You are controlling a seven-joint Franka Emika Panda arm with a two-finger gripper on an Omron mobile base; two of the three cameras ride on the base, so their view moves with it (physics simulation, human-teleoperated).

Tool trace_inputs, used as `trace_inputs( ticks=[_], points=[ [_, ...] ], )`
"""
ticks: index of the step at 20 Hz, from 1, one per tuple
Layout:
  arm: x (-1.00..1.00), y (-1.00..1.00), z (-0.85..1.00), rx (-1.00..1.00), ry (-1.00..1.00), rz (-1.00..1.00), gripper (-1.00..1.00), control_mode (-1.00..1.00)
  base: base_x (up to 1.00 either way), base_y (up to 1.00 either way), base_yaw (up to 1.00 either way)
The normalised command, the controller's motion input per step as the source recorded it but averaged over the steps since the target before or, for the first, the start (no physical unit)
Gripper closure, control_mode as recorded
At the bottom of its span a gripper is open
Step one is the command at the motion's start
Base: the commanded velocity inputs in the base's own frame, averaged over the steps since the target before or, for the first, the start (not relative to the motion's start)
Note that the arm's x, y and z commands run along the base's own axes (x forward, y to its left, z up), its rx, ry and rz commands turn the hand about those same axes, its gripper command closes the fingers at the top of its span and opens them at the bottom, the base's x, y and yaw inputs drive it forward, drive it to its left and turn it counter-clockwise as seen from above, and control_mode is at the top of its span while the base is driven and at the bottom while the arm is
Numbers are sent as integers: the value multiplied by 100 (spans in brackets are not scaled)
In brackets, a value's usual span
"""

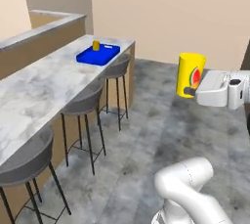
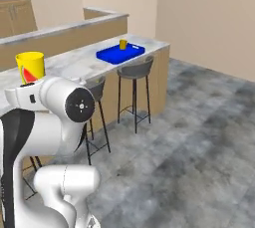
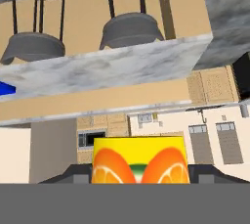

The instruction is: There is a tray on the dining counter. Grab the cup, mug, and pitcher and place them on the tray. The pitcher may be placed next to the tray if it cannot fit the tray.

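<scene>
- Above the grey floor (image 1: 161, 135), well off the desk (image 1: 44, 86), the cup (image 1: 190, 74) hangs upright in the gripper (image 1: 191, 91), whose jaws are clamped on its lower part; its picture side fills the hand view between the fingertips (image 3: 73, 174).
- At the desk's far end lies the blue tray (image 1: 100, 55) with the small yellow mug (image 1: 96, 45) standing on it.
- Grey stools (image 1: 83, 103) line the desk's tan front.

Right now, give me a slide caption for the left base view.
Fingers carry the cup above the floor, with the mug on the tray at the dining counter's far end.
</scene>
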Motion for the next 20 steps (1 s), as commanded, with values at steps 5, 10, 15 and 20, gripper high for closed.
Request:
trace_inputs(
  ticks=[5,10,15,20],
  points=[
    [0,0,0,0,0,0,100,100,87,-92,48],
    [0,0,0,0,0,0,100,100,82,-100,44],
    [0,0,0,0,0,0,100,100,52,-100,37],
    [0,0,0,0,0,0,100,100,49,-100,30]
  ],
)
